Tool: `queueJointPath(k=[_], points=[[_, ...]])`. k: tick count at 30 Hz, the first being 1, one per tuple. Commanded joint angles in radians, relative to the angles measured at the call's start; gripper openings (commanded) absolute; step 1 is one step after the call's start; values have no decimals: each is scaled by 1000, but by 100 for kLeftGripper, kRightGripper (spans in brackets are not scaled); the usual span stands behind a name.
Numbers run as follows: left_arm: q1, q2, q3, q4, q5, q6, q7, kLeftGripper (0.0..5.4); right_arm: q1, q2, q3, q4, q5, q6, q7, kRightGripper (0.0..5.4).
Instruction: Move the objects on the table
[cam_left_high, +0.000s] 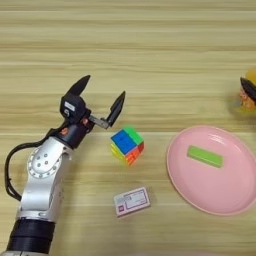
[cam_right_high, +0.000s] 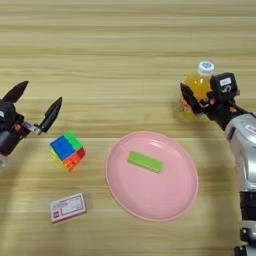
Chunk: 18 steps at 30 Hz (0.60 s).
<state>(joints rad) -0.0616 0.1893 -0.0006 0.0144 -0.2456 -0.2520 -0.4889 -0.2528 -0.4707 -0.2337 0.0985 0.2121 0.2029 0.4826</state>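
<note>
bottle (cam_right_high: 196, 90) pinched in your right gripper (cam_right_high: 197, 100) could tip if bumped; left gripper (cam_left_high: 100, 102) hangs spread beside cube (cam_left_high: 127, 145).

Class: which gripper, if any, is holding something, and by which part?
The right gripper is shut on the orange-juice bottle, gripping its body below the white cap. The left gripper is open, holding nothing, beside the puzzle cube.

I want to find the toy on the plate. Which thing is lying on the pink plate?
The green block. It lies flat on the pink plate. The cube and card box sit on the table, and the right gripper holds the juice bottle.
</note>
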Motion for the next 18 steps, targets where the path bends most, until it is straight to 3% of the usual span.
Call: queueJointPath(k=[1, 18], points=[[-7, 8, 6, -6, 11, -2, 6, 540, 11, -23, 0, 28, -27, -45, -6, 362], [-5, 14, 16, -18, 7, 0, 4, 540, 35, 20, 39, 205, -140, -318, -106, 362]])
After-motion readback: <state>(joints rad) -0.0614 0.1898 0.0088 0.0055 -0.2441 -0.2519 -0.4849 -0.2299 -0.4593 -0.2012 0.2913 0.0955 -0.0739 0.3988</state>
